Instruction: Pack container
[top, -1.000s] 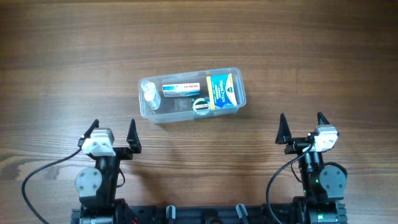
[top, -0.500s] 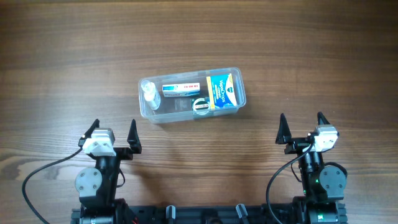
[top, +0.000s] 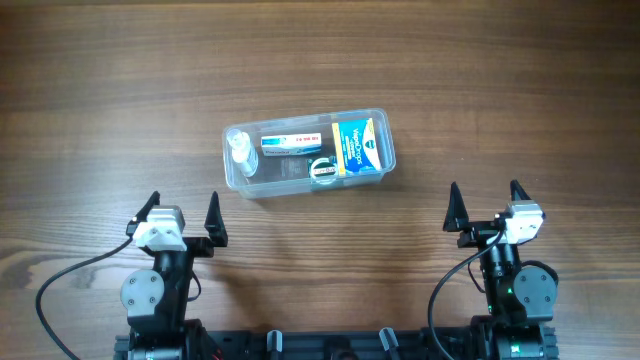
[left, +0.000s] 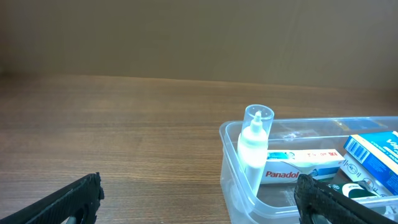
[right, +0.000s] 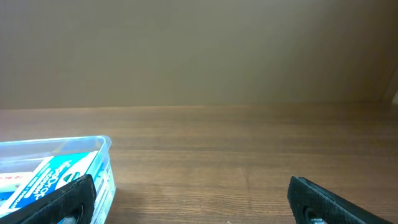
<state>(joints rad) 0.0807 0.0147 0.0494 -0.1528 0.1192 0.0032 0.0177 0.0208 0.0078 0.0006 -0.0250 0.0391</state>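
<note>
Container (top: 283, 172), upper centre of overhead frame, holds bottle (top: 240, 152) and carton (top: 358, 145), unmoved; left gripper (top: 183, 205) and right gripper (top: 484, 195) idle at lower edge, released and holding nothing, so packing looks finished.

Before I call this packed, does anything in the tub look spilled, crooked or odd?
Nothing spilled or damaged. Only the small bottle stands out: it stands upright at one end of the container, its cap poking above the rim.
</note>
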